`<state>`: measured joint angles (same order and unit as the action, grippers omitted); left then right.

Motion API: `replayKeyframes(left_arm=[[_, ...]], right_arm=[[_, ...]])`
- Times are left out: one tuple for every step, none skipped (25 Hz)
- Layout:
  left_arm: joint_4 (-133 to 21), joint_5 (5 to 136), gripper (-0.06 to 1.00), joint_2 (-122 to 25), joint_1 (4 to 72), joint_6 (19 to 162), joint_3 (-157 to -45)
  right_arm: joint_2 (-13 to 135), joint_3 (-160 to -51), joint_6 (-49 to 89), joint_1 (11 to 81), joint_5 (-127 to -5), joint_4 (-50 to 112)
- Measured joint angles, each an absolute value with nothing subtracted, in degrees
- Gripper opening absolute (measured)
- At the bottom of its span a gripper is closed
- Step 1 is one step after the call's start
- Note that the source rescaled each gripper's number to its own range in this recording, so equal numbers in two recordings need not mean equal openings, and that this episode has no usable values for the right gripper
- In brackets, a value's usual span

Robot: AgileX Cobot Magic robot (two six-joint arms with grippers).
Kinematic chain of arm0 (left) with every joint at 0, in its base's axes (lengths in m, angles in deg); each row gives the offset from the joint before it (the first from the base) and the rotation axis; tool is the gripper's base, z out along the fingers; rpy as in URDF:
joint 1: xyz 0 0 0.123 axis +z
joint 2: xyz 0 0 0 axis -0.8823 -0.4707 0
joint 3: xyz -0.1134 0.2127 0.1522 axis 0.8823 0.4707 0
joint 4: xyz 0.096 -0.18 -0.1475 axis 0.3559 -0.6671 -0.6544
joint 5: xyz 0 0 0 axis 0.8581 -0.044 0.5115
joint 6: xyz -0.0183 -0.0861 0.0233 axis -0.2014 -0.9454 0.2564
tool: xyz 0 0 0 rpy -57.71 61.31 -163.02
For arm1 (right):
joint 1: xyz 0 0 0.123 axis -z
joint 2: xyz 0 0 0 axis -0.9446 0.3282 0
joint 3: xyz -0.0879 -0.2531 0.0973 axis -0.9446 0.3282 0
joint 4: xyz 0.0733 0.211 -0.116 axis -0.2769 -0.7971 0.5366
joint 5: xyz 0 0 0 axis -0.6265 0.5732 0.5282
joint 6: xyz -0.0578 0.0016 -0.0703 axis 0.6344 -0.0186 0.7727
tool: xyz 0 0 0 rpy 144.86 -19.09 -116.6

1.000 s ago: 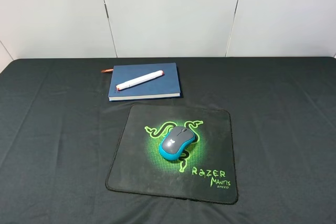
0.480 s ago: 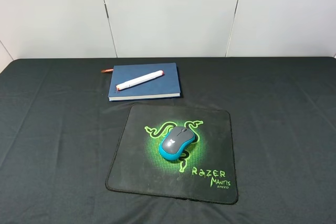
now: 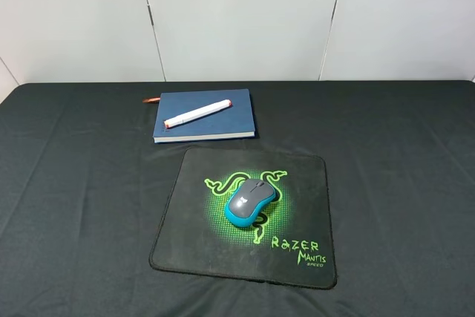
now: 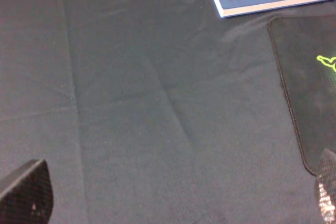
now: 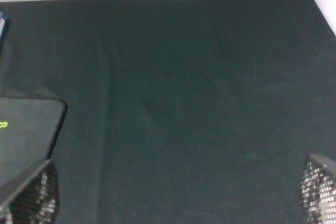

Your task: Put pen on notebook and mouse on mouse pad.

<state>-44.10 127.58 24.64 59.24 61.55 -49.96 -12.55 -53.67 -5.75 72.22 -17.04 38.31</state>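
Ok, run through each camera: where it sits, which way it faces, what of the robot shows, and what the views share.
Exterior high: mounted high, looking down at the notebook, pen, mouse and mouse pad; no robot parts show.
Left wrist: above the cloth, fingertips at the frame corners.
Right wrist: above bare cloth, fingertips at the corners.
Shared: the mouse pad appears in all three; notebook and pen in the exterior and left wrist views.

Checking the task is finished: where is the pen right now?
In the exterior high view the pen lies diagonally on top of the notebook, left of centre at the far side of the table, just beyond the mouse pad.
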Motion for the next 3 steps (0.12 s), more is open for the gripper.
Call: replayKeyframes(left_arm=[[-44.1, 127.6, 1.00, 24.6, 59.2, 61.6, -50.0], [-44.1, 127.6, 1.00, 24.6, 59.2, 61.6, -50.0], [-44.1, 127.6, 1.00, 24.6, 59.2, 61.6, -50.0]], right_arm=[[-12.6, -53.7, -5.7, 72.2, -17.0, 38.3], [-12.6, -53.7, -5.7, 72.2, -17.0, 38.3], [-12.6, -53.7, -5.7, 72.2, -17.0, 38.3]])
